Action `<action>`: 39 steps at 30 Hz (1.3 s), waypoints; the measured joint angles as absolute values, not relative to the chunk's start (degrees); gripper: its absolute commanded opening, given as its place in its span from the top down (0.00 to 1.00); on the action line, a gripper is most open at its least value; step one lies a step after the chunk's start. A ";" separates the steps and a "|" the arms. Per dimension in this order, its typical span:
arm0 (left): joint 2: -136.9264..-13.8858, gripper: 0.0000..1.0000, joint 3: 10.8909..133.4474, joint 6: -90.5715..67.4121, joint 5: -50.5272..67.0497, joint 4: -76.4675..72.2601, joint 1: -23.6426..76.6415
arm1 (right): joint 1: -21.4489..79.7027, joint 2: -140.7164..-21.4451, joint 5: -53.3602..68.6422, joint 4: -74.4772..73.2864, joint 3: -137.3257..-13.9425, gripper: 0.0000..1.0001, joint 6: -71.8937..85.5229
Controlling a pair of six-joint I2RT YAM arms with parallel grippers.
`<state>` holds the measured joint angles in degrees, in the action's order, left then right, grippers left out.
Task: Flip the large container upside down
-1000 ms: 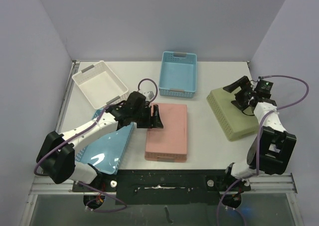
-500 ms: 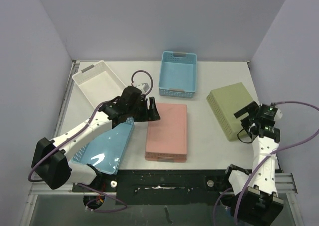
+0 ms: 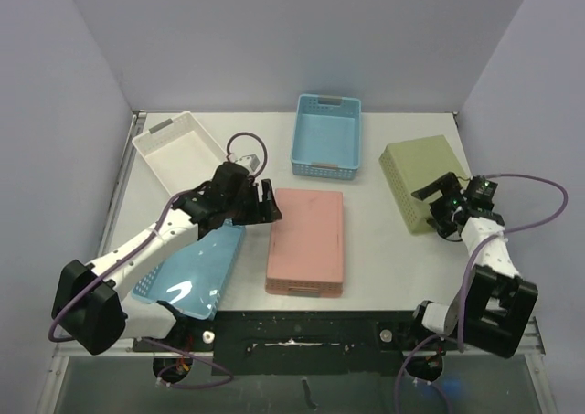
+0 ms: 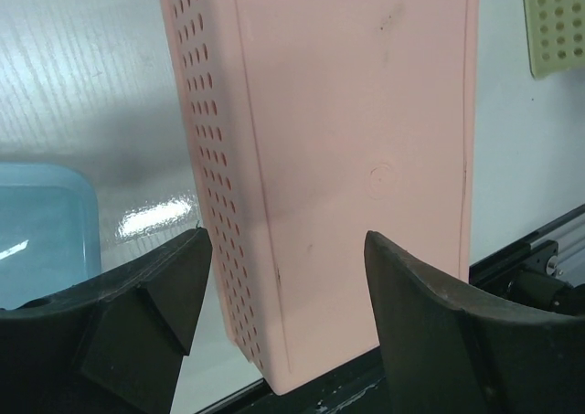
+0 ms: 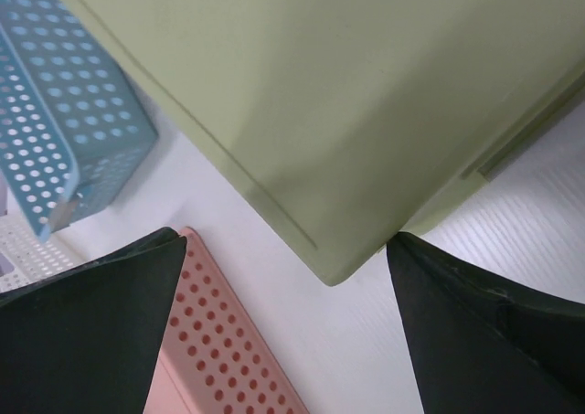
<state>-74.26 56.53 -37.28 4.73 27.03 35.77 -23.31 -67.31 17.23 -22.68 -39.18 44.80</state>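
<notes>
The large pink container (image 3: 306,240) lies bottom up in the middle of the table, its perforated side and flat base filling the left wrist view (image 4: 347,140). My left gripper (image 3: 267,201) hovers at its far left corner, open, with nothing between the fingers (image 4: 283,249). My right gripper (image 3: 428,197) is open too, at the near left corner of an overturned green container (image 3: 422,172). In the right wrist view that green corner (image 5: 347,94) sits just ahead of the empty gripper (image 5: 288,249), and the pink edge (image 5: 219,341) shows below.
A blue perforated basket (image 3: 326,135) stands upright at the back centre, also in the right wrist view (image 5: 64,112). A white basket (image 3: 181,152) sits at back left. A pale blue tray (image 3: 187,268) lies under my left arm. The table's front rail (image 3: 302,327) borders the pink container.
My left gripper has drawn back left off the pink container's corner and opened a little. My right arm swung off the green container's top to its near left corner; that container sits slightly farther back.
</notes>
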 measured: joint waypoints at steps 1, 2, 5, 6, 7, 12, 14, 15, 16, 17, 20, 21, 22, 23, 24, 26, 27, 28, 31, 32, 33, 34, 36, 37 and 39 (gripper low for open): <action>-74.41 0.33 56.53 -37.23 4.89 26.92 35.77 | -22.28 -70.46 18.02 -20.71 -41.04 0.02 45.34; -74.74 0.33 56.53 -37.10 5.15 26.59 35.79 | -21.39 -73.28 18.65 -18.96 -42.87 0.02 45.56; -76.58 0.33 56.53 -36.82 5.98 26.26 35.79 | -19.25 -82.35 21.06 -14.11 -49.32 0.02 45.91; -77.32 0.33 56.53 -36.77 6.31 26.28 35.81 | -18.76 -85.25 22.15 -13.19 -51.83 0.02 45.89; -78.11 0.33 56.55 -36.75 6.63 26.28 35.83 | -18.24 -88.36 23.38 -12.58 -54.61 0.02 45.71; -80.23 0.33 56.55 -36.71 8.40 26.24 35.94 | -17.08 -89.67 23.79 -14.26 -57.87 0.02 44.21; -81.01 0.33 56.55 -36.71 9.17 26.04 36.07 | -16.80 -86.08 22.52 -16.80 -57.84 0.02 43.62; -81.62 0.33 56.55 -36.75 9.61 25.82 36.25 | -16.71 -83.09 21.69 -18.41 -57.84 0.02 43.18; -82.28 0.33 56.55 -36.77 10.00 25.54 36.47 | -16.71 -80.09 20.97 -19.88 -57.84 0.02 42.70; -83.29 0.34 56.55 -36.84 10.61 25.12 36.84 | -16.71 -76.71 20.25 -21.39 -57.84 0.02 42.28; -85.93 0.35 56.58 -37.39 12.01 23.59 38.04 | -16.73 -68.34 18.65 -25.32 -57.84 0.02 41.39; -86.94 0.35 56.62 -37.76 12.49 22.76 38.57 | -16.73 -65.60 18.13 -27.03 -57.84 0.02 41.08; -88.42 0.35 57.06 -38.41 12.88 21.89 39.38 | -16.73 -63.61 17.74 -28.36 -57.84 0.02 40.93; -89.67 0.35 57.49 -38.70 13.28 21.08 40.12 | -16.73 -61.63 17.32 -29.89 -57.84 0.02 40.91; -91.48 0.35 58.63 -39.13 13.67 20.38 41.23 | -16.73 -59.72 16.93 -31.57 -57.84 0.02 40.91; -95.57 0.35 62.15 -40.03 14.39 18.81 43.75 | -16.73 -56.55 16.38 -34.50 -57.87 0.03 40.95; -97.97 0.35 64.71 -40.36 14.85 17.67 45.17 | -16.73 -55.09 16.03 -36.07 -57.95 0.02 40.97; -100.29 0.35 67.24 -40.62 15.38 16.38 46.44 | -16.73 -54.13 15.84 -37.39 -58.19 0.02 40.99; -108.38 0.37 76.86 -41.32 17.39 11.94 50.11 | -16.71 -52.47 14.50 -41.36 -60.25 0.03 40.95; -111.24 0.38 80.29 -41.39 18.33 10.26 51.22 | -16.71 -52.29 14.02 -42.24 -61.04 0.02 40.93; -113.82 0.38 83.46 -41.43 19.31 8.95 52.14 | -16.71 -52.18 13.52 -42.96 -61.71 0.02 40.84; -115.90 0.38 85.95 -41.43 20.27 7.81 52.93 | -16.71 -52.16 13.02 -43.59 -62.19 0.02 40.71; -118.48 0.38 89.43 -41.28 21.85 6.50 54.35 | -16.71 -52.18 12.05 -45.01 -62.76 0.02 40.18; -118.72 0.37 89.89 -41.08 22.59 6.15 54.85 | -16.71 -52.21 11.62 -45.69 -62.76 0.02 39.79; -117.82 0.37 89.47 -40.40 23.97 6.04 55.22 | -16.71 -52.27 11.35 -47.05 -62.72 0.02 39.13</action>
<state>-117.82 89.47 -40.40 23.97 6.04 55.22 -16.71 -52.27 11.35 -47.05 -62.72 39.13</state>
